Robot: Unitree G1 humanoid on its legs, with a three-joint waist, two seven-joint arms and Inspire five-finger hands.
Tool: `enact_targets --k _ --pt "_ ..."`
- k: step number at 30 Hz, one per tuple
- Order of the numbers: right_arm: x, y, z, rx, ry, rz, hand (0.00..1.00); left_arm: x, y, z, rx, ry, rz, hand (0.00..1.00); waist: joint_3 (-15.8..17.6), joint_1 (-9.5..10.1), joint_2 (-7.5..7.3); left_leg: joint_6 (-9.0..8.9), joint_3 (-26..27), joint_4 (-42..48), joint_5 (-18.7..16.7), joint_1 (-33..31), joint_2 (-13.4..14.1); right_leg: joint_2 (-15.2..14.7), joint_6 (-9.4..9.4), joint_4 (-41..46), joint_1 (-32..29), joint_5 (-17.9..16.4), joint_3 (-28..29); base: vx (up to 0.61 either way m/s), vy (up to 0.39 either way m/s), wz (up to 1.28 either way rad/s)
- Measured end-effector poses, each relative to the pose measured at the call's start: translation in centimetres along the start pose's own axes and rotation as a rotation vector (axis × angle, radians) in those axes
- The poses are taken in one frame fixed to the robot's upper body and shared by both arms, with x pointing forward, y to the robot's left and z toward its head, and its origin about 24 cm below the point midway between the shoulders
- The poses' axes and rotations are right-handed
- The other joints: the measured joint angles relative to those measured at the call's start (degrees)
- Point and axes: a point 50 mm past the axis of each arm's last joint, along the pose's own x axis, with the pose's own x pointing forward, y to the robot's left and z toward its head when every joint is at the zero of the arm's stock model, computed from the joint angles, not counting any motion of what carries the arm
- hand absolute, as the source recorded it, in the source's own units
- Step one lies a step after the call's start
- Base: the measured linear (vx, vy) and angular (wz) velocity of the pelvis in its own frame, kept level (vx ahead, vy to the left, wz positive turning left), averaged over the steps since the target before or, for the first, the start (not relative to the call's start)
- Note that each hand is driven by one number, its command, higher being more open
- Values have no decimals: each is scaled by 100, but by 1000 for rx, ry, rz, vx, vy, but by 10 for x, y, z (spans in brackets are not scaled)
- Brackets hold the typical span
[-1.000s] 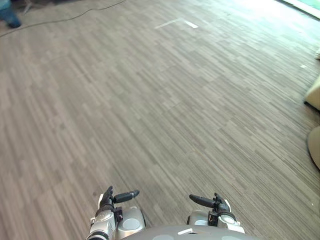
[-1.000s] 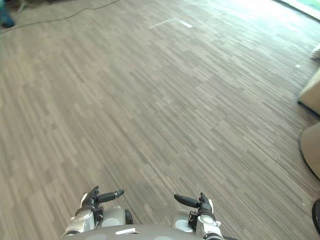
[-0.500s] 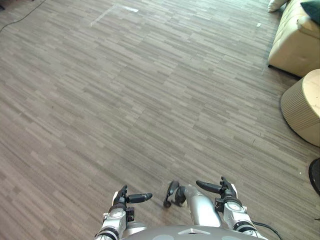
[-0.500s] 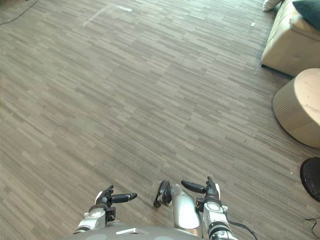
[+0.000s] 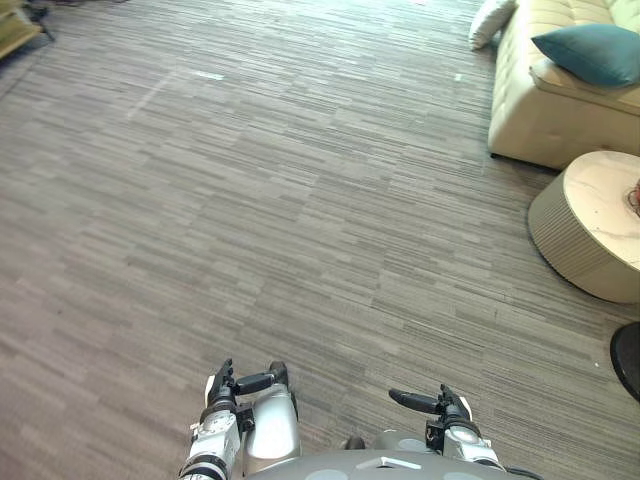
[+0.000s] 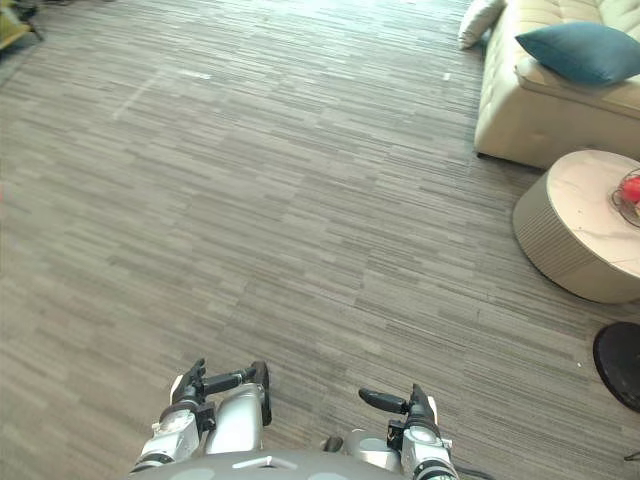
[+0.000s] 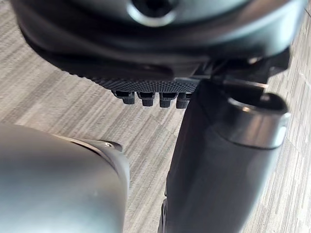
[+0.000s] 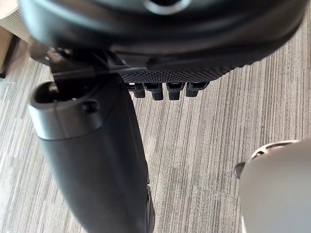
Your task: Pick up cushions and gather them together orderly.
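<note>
Cushions lie well ahead on your right: a teal cushion [image 5: 597, 52] rests on the sofa [image 5: 540, 125] seat, its long axis across the view and one corner pointing left, and a white cushion [image 5: 490, 20] leans against the sofa's left side. Your left hand [image 5: 228, 385] and right hand [image 5: 432, 404] hang low, fingers relaxed, holding nothing. Judging by that, you are at the approach step, and next you need to walk past the round worktop [image 5: 585, 235] into reach.

Teal cushion [image 6: 585, 52] on cream sofa [image 6: 540, 115]; pale cushion [image 6: 480, 20] seemingly on floor [image 6: 300, 180].
</note>
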Motion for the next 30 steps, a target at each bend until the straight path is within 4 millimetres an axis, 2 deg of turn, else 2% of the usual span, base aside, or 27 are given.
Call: enact_targets --k 2,3,4,5,6,7,8,9,10,11,12,13,15,16,17,18,19,20,21,22,23,24,26,27,28,29,30 --pt "0 1 3 -12 -12 7 100 -1 5 -6 30 20 9 100 7 -90 -16 104 66 -153 -246 541 -153 -426 -121 1071 -295 420 -153 427 192 -19" --pt "0 4 5 -34 -26 19 100 -2 6 -9 44 29 12 100 6 -116 -5 109 80 -332 -342 888 -149 -444 -259 1243 -411 255 -255 390 145 -3" --pt "0 6 7 -50 -42 32 100 -2 7 -10 52 35 16 100 -10 -128 42 106 89 -580 -341 1175 -111 -400 -371 1139 -558 82 -404 493 101 2" --pt "0 4 15 -85 -82 40 100 -3 4 -13 60 43 8 100 -2 -173 201 71 104 -996 -317 1584 58 -108 -510 519 -959 -93 -654 591 69 8" --pt "1 2 18 -86 -94 38 100 -3 2 -14 61 46 4 100 21 -181 256 70 107 -1086 -316 1684 122 19 -512 261 -1086 -92 -682 592 36 6" --pt "1 1 24 -81 -113 34 100 -4 1 -17 64 53 1 100 48 -203 316 69 112 -1219 -316 1851 221 255 -497 -396 -1368 -72 -660 501 -36 4" --pt "1 1 28 -78 -128 33 100 -4 1 -19 79 64 0 100 56 -236 325 69 119 -1340 -316 2005 272 474 -430 -1206 -1603 144 -524 524 -107 17" --pt "1 1 29 -77 -136 34 100 -5 4 -22 94 79 4 100 55 -273 265 65 121 -1500 -319 2201 254 674 -359 -2457 -1676 719 -282 657 -173 33" --pt "1 0 26 -71 -126 32 100 -5 6 -24 109 84 7 100 41 -325 179 -23 104 -1591 -345 2372 162 706 -391 -3025 -1611 1694 -146 687 -209 46" --pt "1 -3 25 -70 -118 25 100 -4 7 -24 112 89 8 100 30 -374 155 -117 74 -1662 -363 2521 187 728 -903 -3121 -1439 2238 -139 553 -163 22" --pt "3 -7 29 -83 -124 14 100 -5 -2 -26 107 94 -11 100 48 -327 370 -125 91 -1672 -327 2598 339 871 -881 -2916 -1426 2032 -154 506 -158 7" --pt "3 -12 29 -47 -121 -3 100 -6 -11 -26 111 90 -40 100 54 -356 391 -178 30 -1621 -110 2645 308 779 -902 -2297 -1585 1518 -130 353 -123 0" --pt "3 -21 23 15 -93 -40 100 -8 -19 -29 116 94 -66 100 0 -477 416 -361 -185 -1304 37 2670 361 658 -919 -1801 -1550 944 -258 448 -204 34" --pt "3 -25 19 27 -89 -51 100 -8 -22 -27 127 84 -78 100 -17 -492 442 -425 -375 -601 47 2430 499 677 -895 -1761 -1390 720 -349 375 -209 48" --pt "2 -25 16 31 -82 -51 100 -8 -24 -25 122 77 -83 100 -12 -514 451 -620 -532 203 112 2061 630 704 -885 -1837 -1229 630 -441 268 -180 45" --pt "0 -30 11 27 -72 -65 100 -7 -22 -21 93 61 -70 100 -30 -486 512 -936 -758 1730 516 1341 935 859 -919 -2064 -911 561 -531 394 -211 24" --pt "-1 -34 6 29 -56 -79 100 -8 -19 -21 55 56 -52 100 -52 -449 596 -975 -748 3144 407 692 1305 1103 -995 -2328 -464 507 -564 395 -168 5" --pt "-1 -34 4 29 -52 -82 100 -8 -17 -20 47 52 -44 100 -50 -435 591 -963 -698 3385 312 563 1371 1151 -1026 -2404 -319 477 -554 396 -97 -8" --pt "-2 -35 -1 28 -39 -84 100 -7 -15 -18 50 41 -34 100 -67 -432 556 -843 -570 3539 69 314 1432 1206 -1028 -2616 -11 456 -557 263 -29 -3" --pt "-3 -33 -5 31 -26 -82 100 -7 -14 -15 50 29 -30 100 -79 -415 495 -661 -350 3322 -152 167 1434 1213 -1019 -2819 253 460 -535 327 -22 -11" --pt "-4 -33 -9 35 -16 -81 100 -7 -13 -14 48 20 -24 100 -86 -355 414 -535 -117 2694 -345 33 1346 1204 -987 -3053 472 480 -439 330 14 -30" --pt "-4 -33 -11 38 -9 -84 100 -7 -15 -11 34 8 -28 100 -102 -299 417 -464 -42 1809 -427 -138 1170 1167 -969 -3237 637 491 -343 328 43 -36" --pt "-3 -32 -11 39 -3 -85 100 -6 -16 -7 18 -4 -31 100 -88 -237 382 -431 -130 628 -365 -420 809 1034 -913 -3353 758 421 -149 374 153 -43" --pt "-4 -33 -14 37 9 -91 100 -6 -17 -4 -1 -10 -32 100 -59 -175 339 -413 -385 -204 -55 -567 473 894 -847 -3385 887 285 -19 352 186 -50" --pt "-4 -34 -15 36 15 -95 100 -6 -17 -4 -8 -8 -30 100 -62 -163 344 -442 -470 -641 151 -627 335 856 -780 -3405 968 208 66 374 240 -45" --pt "-4 -35 -16 33 19 -98 100 -6 -17 -5 -10 -7 -29 100 -67 -154 369 -495 -534 -957 317 -650 269 841 -712 -3417 1046 143 135 335 242 -59" --pt "-3 -38 -18 25 28 -104 100 -6 -17 -7 -31 2 -22 100 -96 -94 427 -456 -565 -1104 786 -630 261 840 -558 -3382 1194 -34 363 443 306 -72"
